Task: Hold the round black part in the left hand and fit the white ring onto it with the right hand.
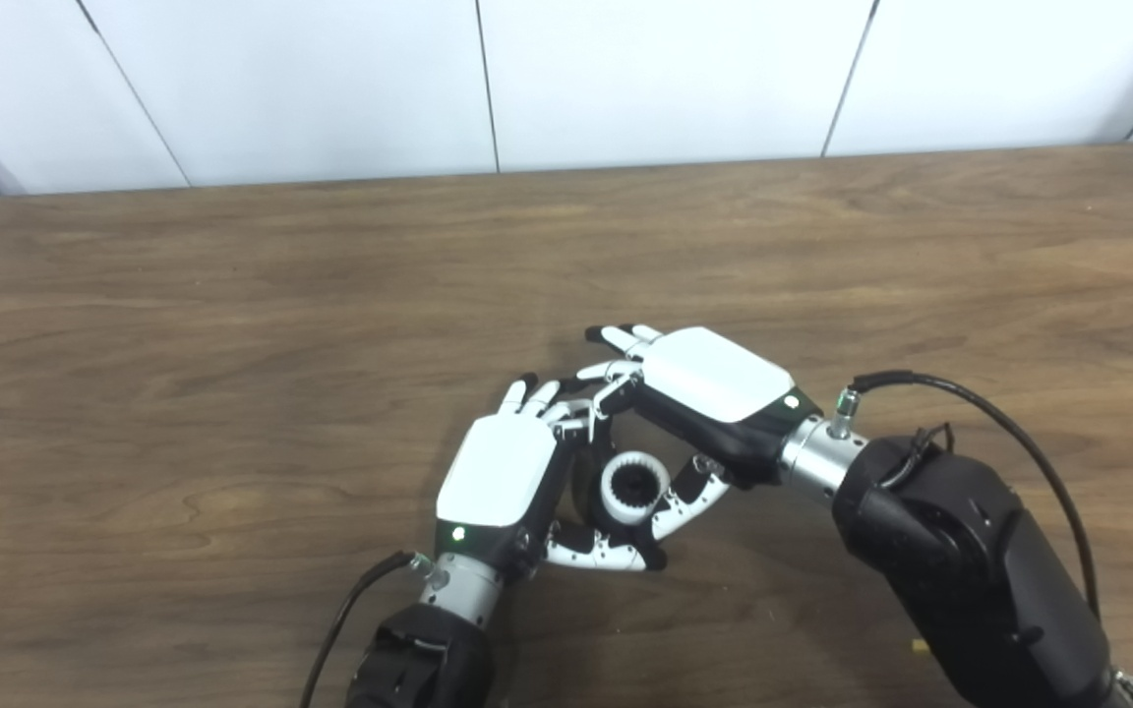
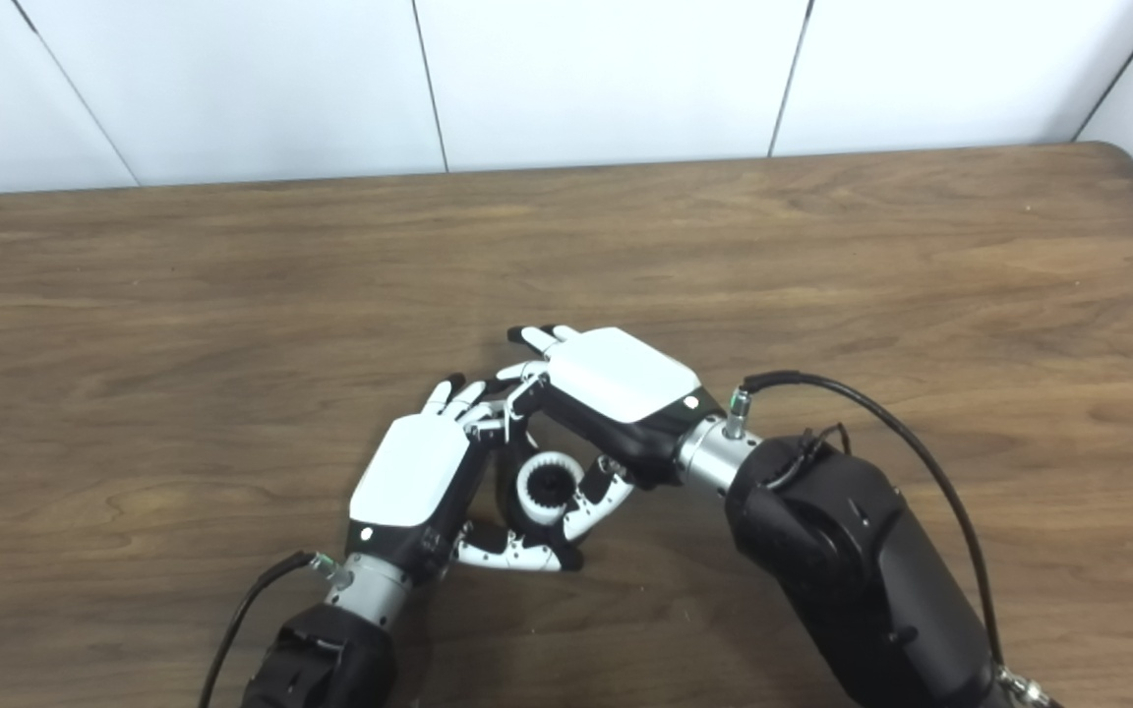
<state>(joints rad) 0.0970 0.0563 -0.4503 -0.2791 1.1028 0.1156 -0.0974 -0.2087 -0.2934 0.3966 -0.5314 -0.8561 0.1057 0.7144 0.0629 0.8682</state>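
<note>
Ring is sitting over the black part, low above the table. We are cupping the part in our left hand and pinching the ring with our right hand; seating probably comes next, needing a straight push.

1. Left arm enters from 6 o'clock, forearm angled toward 1 o'clock; left hand shows its white back, fingers curled toward 1 o'clock, thumb lying low toward 3 o'clock.
2. Right arm enters from 4 o'clock, bulky black forearm, wrist angled toward 10 o'clock.
3. Right hand back-up, fingers bent, meeting the left hand's fingertips.
4. Both hands closed together around something between them.
</note>
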